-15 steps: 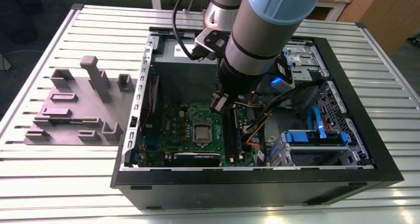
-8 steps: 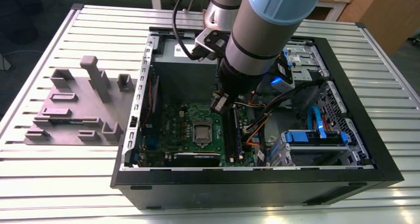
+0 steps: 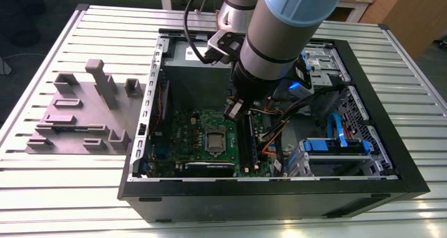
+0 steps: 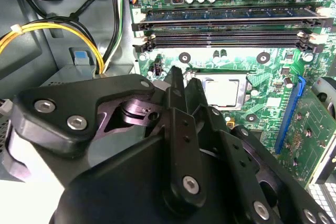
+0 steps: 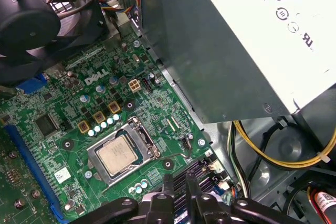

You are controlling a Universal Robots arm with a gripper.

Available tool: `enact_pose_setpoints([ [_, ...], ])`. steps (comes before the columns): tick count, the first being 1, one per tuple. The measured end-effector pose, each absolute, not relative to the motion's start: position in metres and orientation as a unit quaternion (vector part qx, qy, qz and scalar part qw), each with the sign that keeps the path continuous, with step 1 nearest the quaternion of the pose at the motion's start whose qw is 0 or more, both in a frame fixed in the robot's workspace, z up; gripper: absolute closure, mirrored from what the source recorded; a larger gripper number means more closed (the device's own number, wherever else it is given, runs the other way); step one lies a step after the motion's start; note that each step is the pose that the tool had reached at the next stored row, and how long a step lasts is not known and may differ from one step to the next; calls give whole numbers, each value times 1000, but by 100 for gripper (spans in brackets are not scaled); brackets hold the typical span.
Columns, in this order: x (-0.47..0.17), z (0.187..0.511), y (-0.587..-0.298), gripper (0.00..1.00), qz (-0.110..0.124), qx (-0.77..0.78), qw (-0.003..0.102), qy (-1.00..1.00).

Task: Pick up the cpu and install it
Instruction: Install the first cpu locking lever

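The small flat square cpu with a silvery metal top (image 5: 116, 156) is seen seated in the metal-framed socket (image 5: 103, 174) of the green motherboard (image 3: 188, 144), inside the open black computer case (image 3: 279, 196). The black two-fingered gripper (image 5: 179, 182) is held above the board, at about 1 o'clock of the socket in the exterior view, over the long black memory slots (image 4: 231, 38); its fingers are seen close together, with nothing gripped between them
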State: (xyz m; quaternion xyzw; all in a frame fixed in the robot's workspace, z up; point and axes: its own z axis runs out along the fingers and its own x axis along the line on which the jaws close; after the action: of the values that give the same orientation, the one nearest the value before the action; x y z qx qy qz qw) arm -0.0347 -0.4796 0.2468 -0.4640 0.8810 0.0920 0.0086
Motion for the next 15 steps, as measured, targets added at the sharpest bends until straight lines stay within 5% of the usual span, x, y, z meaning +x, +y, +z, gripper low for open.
enact_pose_setpoints([
  [4, -35, 247, -480, 89, 92, -464, 9, 881],
  [9, -34, 247, -480, 89, 92, -464, 9, 881],
  [15, -34, 247, -480, 76, 92, -464, 9, 881],
])
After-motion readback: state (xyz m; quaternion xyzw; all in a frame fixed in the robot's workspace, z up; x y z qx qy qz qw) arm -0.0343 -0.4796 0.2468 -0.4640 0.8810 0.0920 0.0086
